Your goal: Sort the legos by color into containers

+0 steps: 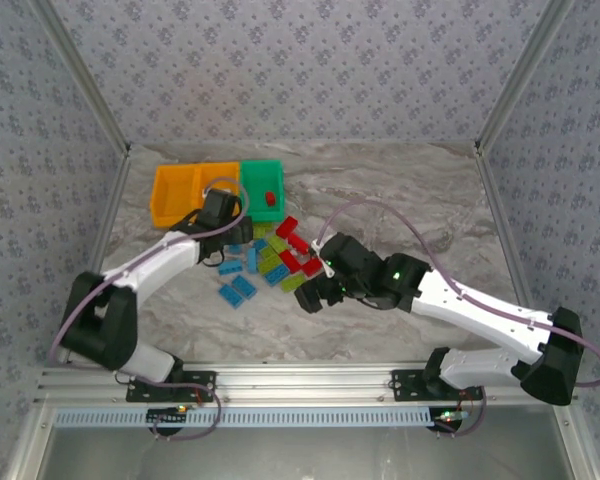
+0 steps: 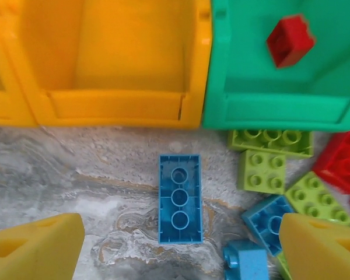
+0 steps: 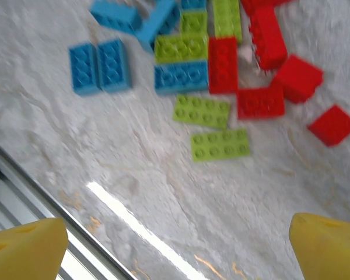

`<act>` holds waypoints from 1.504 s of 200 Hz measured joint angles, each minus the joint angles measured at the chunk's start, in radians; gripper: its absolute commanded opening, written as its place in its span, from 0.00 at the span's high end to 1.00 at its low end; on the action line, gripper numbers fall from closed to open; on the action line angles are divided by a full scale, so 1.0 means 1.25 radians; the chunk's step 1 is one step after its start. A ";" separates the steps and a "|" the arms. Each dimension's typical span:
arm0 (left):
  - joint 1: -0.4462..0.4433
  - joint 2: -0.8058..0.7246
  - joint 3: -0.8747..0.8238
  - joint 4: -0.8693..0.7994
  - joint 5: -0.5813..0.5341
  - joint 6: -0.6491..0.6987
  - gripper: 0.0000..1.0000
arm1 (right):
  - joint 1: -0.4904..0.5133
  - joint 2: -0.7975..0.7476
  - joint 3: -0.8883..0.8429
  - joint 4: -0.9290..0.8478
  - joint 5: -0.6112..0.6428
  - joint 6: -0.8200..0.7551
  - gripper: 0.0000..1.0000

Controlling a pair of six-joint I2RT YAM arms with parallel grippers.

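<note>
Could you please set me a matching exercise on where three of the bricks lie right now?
Things: 1 farthest red brick; 2 upturned blue brick; 3 two blue bricks side by side.
Places: A on the table before an orange bin; B apart from the pile; C inside the green bin.
Pairs: 1-C, 2-A, 3-B.
</note>
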State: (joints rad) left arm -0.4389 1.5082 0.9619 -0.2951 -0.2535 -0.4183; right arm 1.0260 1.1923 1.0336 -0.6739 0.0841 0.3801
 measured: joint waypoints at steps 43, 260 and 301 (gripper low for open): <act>0.000 0.107 0.008 -0.015 0.000 -0.021 0.38 | 0.020 -0.027 -0.028 -0.003 0.037 0.019 0.00; 0.125 -0.183 0.045 -0.040 -0.056 0.002 0.75 | 0.020 -0.078 -0.033 0.011 0.113 0.062 0.00; 0.296 0.007 0.150 -0.024 -0.049 -0.021 0.72 | 0.020 -0.080 -0.033 0.012 0.113 0.081 0.00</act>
State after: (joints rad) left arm -0.0689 1.5169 1.1488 -0.3252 -0.3149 -0.4446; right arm 1.0508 1.0924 0.9920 -0.6586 0.2253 0.4816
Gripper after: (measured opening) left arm 0.275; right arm 0.999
